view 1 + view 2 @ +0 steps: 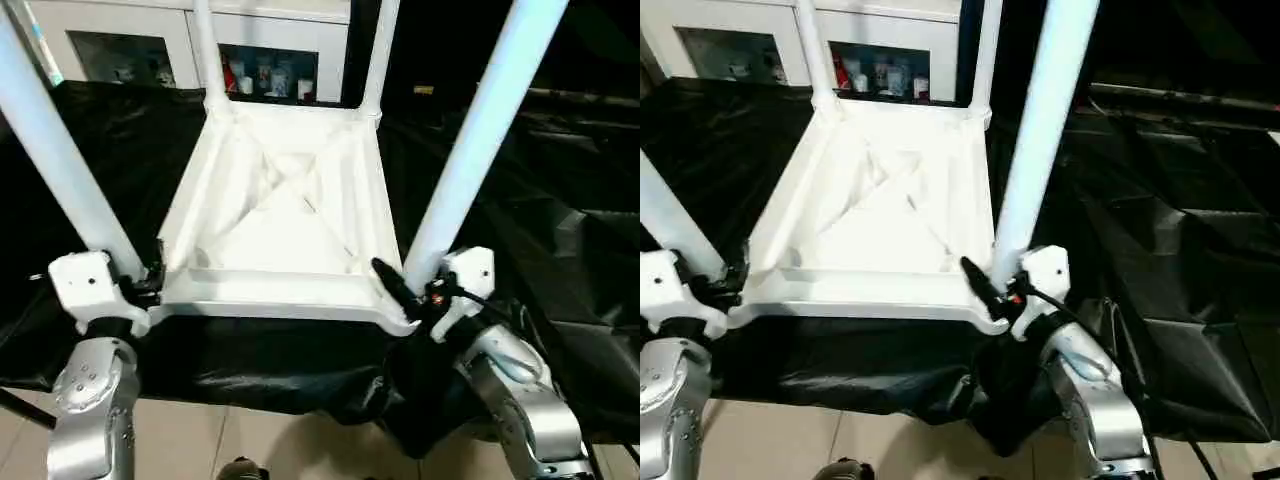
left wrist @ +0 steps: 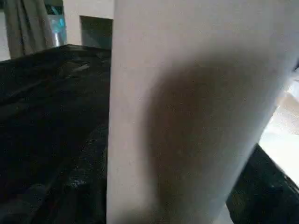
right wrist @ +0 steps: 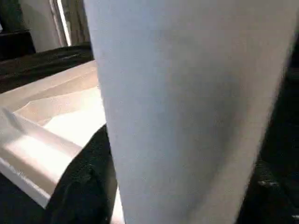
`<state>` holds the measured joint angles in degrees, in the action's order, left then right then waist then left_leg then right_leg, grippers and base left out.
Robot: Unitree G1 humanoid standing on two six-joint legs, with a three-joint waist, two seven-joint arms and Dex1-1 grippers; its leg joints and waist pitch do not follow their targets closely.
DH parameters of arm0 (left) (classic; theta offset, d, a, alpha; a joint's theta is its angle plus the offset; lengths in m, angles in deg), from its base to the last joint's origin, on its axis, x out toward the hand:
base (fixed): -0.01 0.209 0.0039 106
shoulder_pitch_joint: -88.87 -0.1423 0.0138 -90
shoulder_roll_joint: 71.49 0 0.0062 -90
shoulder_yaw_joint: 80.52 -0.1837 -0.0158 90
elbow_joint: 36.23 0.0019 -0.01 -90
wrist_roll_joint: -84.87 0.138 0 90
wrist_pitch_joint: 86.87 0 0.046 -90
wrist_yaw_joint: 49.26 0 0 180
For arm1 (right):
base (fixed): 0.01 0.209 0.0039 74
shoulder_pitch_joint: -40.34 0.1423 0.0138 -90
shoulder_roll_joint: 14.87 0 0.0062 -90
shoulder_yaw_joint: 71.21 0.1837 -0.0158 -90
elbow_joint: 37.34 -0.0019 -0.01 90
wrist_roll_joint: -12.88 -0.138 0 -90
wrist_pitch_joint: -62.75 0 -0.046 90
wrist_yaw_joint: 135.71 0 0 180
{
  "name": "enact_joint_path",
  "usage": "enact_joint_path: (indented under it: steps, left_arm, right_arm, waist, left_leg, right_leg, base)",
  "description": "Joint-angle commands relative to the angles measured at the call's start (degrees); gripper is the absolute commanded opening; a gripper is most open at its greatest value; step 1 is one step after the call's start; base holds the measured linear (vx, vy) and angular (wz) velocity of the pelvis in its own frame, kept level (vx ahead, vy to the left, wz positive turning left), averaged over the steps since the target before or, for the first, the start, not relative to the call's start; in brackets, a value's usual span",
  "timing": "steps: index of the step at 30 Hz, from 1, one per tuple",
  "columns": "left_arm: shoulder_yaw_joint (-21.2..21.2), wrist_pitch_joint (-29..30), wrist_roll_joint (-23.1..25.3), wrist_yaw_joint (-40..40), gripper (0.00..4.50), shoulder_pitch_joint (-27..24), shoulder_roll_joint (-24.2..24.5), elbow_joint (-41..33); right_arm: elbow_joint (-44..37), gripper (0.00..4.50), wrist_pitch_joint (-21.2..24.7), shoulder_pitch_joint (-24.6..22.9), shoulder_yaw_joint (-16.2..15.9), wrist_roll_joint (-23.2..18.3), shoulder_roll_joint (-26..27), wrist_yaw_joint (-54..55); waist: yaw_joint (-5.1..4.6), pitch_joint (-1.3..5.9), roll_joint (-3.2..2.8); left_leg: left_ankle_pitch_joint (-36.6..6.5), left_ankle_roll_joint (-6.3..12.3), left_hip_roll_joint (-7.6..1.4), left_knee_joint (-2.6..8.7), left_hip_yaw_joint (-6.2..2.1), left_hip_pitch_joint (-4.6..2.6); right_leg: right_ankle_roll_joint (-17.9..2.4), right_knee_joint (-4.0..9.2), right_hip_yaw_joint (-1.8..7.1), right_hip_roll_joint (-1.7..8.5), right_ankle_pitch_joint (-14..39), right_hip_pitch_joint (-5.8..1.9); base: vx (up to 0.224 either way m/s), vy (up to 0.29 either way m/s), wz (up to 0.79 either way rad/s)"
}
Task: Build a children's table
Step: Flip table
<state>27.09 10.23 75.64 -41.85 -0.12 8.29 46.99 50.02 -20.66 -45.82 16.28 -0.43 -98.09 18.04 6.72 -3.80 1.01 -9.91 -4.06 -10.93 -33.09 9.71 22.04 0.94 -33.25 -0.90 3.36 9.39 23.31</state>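
Note:
The children's table lies upside down on a black cloth, its white ribbed tabletop [image 1: 270, 225] facing up. Two far legs [image 1: 205, 50] stand in the back corner sockets. The near-left leg [image 1: 60, 150] and the near-right leg [image 1: 480, 130] rise steeply from the front corners. My left gripper [image 1: 140, 278] sits at the base of the near-left leg, which looms close in the left wrist view [image 2: 187, 116]. My right gripper [image 1: 410, 278] is closing on the base of the near-right leg, one black finger [image 1: 388, 280] on its inner side; the same leg [image 3: 187, 102] shows close in the right wrist view.
A black cloth [image 1: 560, 250] covers the work surface and hangs over its front edge. A white glass-door cabinet [image 1: 260, 50] with small items stands behind. Tiled floor [image 1: 250, 440] lies below, between my silver forearms.

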Motion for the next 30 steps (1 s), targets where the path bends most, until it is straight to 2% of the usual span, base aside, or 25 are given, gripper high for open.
enact_joint_path:
  steps: [1, 3, 5, 10, 14, 16, 19, 20, 21, 22, 23, 26, 27, 28, 30]
  left_arm:
    - [-2.37, 1.13, -1.08, 2.16, 2.77, 0.98, -0.36, 0.76]
    - [-3.19, 1.77, -1.38, 2.91, 2.68, 1.13, 0.13, 0.14]
    - [-4.22, 2.74, -2.46, 3.81, 2.45, 1.38, -0.31, -0.71]
    - [-10.37, 1.75, -0.72, 8.33, 2.22, 2.04, 0.34, -0.10]
    - [-14.63, 0.49, 0.07, 10.76, 2.16, 4.31, -0.99, 2.33]
    - [-15.41, 0.10, 0.70, 10.98, 2.15, 5.30, -1.22, 3.49]
    - [-16.59, -0.73, 1.64, 10.88, 2.14, 7.74, -2.10, 6.40]
    - [-16.76, -0.91, 1.78, 10.82, 2.13, 8.17, -2.22, 6.86]
    - [-17.18, -1.40, 2.36, 10.37, 2.13, 9.52, -2.64, 8.46]
    - [-17.32, -1.51, 2.60, 10.07, 2.13, 10.08, -2.89, 9.10]
    - [-17.55, -1.72, 3.00, 9.49, 2.13, 11.04, -3.27, 10.26]
    - [-17.31, -0.08, 4.58, 6.41, 2.13, 11.79, -3.81, 11.58]
    - [-16.96, 1.07, 5.54, 4.58, 2.13, 11.67, -3.85, 11.78]
    - [-16.72, 1.71, 6.16, 3.39, 2.12, 11.63, -3.87, 12.00]
    - [-15.97, 3.82, 6.03, 1.71, 2.10, 11.40, -4.41, 11.47]
  right_arm:
    - [0.64, 2.28, -0.23, -0.72, 0.93, 0.00, -0.24, 0.60]
    - [0.86, 2.20, 0.55, -0.21, 1.80, -0.59, 0.43, 1.77]
    - [1.51, 2.03, -0.31, 0.21, 1.91, 0.49, 0.20, 2.49]
    - [0.64, 1.91, -1.35, -0.27, 4.17, 0.64, 1.71, 6.45]
    - [-2.58, 1.90, -3.21, -3.12, 7.24, 1.10, 2.76, 10.39]
    - [-3.34, 1.90, -3.28, -3.64, 8.03, 1.35, 2.80, 11.46]
    - [-4.54, 1.89, -3.33, -4.16, 9.34, 1.99, 2.38, 12.93]
    - [-4.69, 1.89, -3.26, -4.16, 9.49, 2.11, 2.31, 13.15]
    - [-4.44, 1.89, -3.39, -3.99, 9.87, 2.80, 2.05, 13.73]
    - [-3.85, 1.89, -3.20, -3.77, 9.80, 3.07, 1.73, 13.58]
    - [-2.66, 1.89, -2.70, -3.31, 9.54, 3.63, 1.14, 13.33]
    - [0.27, 1.89, -1.01, -1.44, 8.58, 4.79, -0.18, 12.78]
    - [1.40, 1.89, -0.97, -0.72, 8.59, 4.41, -0.25, 12.27]
    - [2.11, 2.24, -0.99, -0.28, 8.63, 4.10, -0.25, 11.92]
    - [3.64, 2.58, -2.34, 1.30, 9.09, 3.57, -0.54, 11.00]
  waist:
    - [0.09, 3.18, -0.50]
    - [0.09, 3.12, -0.79]
    - [0.23, 3.00, -0.81]
    - [0.99, 3.19, -1.34]
    - [1.39, 3.20, -1.23]
    - [1.49, 3.25, -1.03]
    - [1.00, 3.23, -0.66]
    - [0.94, 3.28, -0.69]
    - [0.67, 3.23, -0.69]
    - [0.60, 3.29, -0.65]
    - [0.54, 3.36, -1.09]
    - [-0.15, 3.49, -1.18]
    - [-0.54, 3.60, -1.43]
    - [-0.90, 3.50, -1.25]
    - [-1.06, 3.48, -1.12]
  left_leg:
    - [-17.39, 0.32, -1.73, 4.34, -0.61, -0.99]
    - [-18.08, 0.16, -1.76, 4.35, -0.60, -1.08]
    - [-19.32, -0.19, -1.76, 4.39, -0.55, -1.27]
    - [-19.70, -0.98, -1.84, 4.41, -0.60, -1.52]
    - [-19.26, -1.17, -1.89, 4.32, -0.37, -1.73]
    - [-17.70, -1.00, -1.76, 4.43, -0.49, -1.27]
    - [-16.67, -0.82, -1.62, 4.37, -0.45, -1.02]
    - [-16.58, -0.80, -1.61, 4.33, -0.45, -1.06]
    - [-15.97, -0.62, -1.53, 4.33, -0.51, -0.77]
    - [-15.80, -0.38, -1.51, 4.19, -0.42, -0.95]
    - [-15.40, -0.36, -1.46, 4.12, -0.49, -0.90]
    - [-14.24, -0.04, -1.42, 3.98, -0.49, -0.72]
    - [-14.12, 0.23, -1.33, 3.86, -0.48, -0.70]
    - [-14.35, 0.73, -1.35, 3.83, -0.41, -0.63]
    - [-14.33, 1.14, -1.31, 3.82, -0.37, -0.58]
  right_leg:
    - [-7.85, 3.20, 1.44, 3.14, 12.12, -1.83]
    - [-7.45, 3.46, 1.43, 3.11, 13.77, -1.60]
    - [-7.06, 3.61, 1.46, 3.01, 15.36, -1.35]
    - [-6.11, 3.66, 1.58, 2.96, 15.36, -1.14]
    - [-6.05, 3.68, 1.75, 2.88, 13.93, -0.98]
    - [-5.58, 3.35, 1.64, 2.92, 12.87, -1.47]
    - [-5.17, 3.34, 1.57, 3.01, 12.50, -1.67]
    - [-5.22, 3.26, 1.57, 3.08, 12.50, -1.70]
    - [-5.20, 3.23, 1.54, 3.19, 12.47, -1.88]
    - [-5.04, 3.36, 1.56, 3.14, 12.72, -1.75]
    - [-5.11, 3.25, 1.58, 3.17, 12.32, -1.82]
    - [-6.04, 3.07, 1.41, 3.05, 9.75, -2.15]
    - [-6.56, 2.97, 1.35, 3.10, 9.71, -2.26]
    - [-6.84, 3.19, 1.33, 3.10, 10.59, -2.24]
    - [-7.02, 3.44, 1.29, 3.18, 12.69, -2.23]
  base:
    - [0.000, 0.000, 0.00]
    - [0.000, 0.000, 0.00]
    - [0.000, 0.000, 0.00]
    - [0.000, 0.000, 0.00]
    - [0.000, 0.000, 0.00]
    - [0.000, 0.000, 0.00]
    - [0.000, 0.000, 0.00]
    - [0.000, 0.000, 0.00]
    - [0.000, 0.000, 0.00]
    - [0.000, 0.000, 0.00]
    - [0.000, 0.000, 0.00]
    - [0.000, 0.000, 0.00]
    - [0.000, 0.000, 0.00]
    - [0.000, 0.000, 0.00]
    - [0.000, 0.000, 0.00]
